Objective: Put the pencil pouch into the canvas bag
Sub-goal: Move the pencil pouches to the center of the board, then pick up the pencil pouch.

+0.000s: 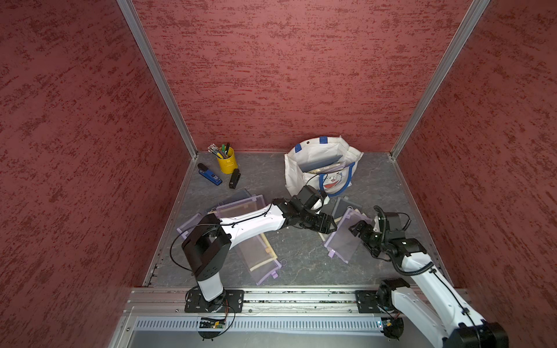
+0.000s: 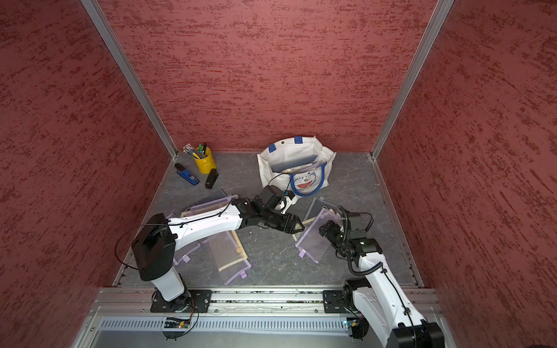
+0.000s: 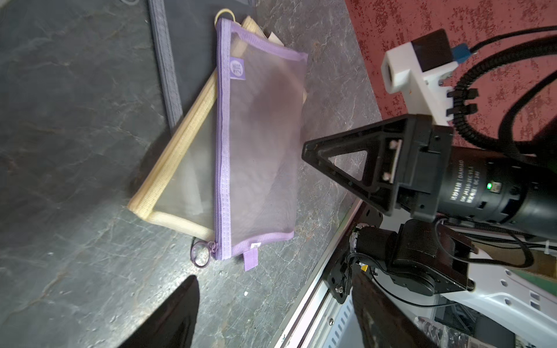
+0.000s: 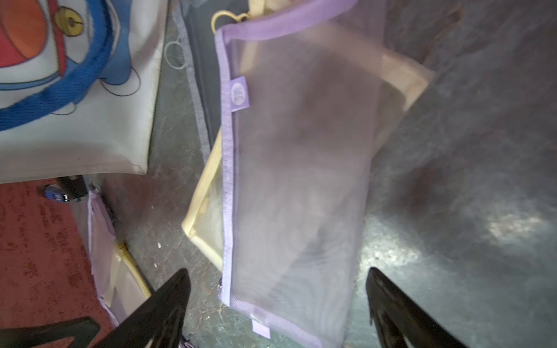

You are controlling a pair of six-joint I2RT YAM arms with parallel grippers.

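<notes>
In a top view the purple-trimmed mesh pencil pouch (image 1: 343, 241) lies outside the white, blue-handled canvas bag (image 1: 294, 173), just in front of it; the left wrist view shows the left gripper (image 3: 274, 272) spread wide and empty; the right wrist view shows the right gripper (image 4: 278, 269) wide open with the pouch's end between its jaws but ungripped, so grasping and bagging appear left.

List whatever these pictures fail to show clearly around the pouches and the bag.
The canvas bag contents: both top views, too small and shaded.
The purple pouch: right wrist view, blurred; contact with the right pincer unclear.
The pouches under the left arm: top view, partly covered.
</notes>
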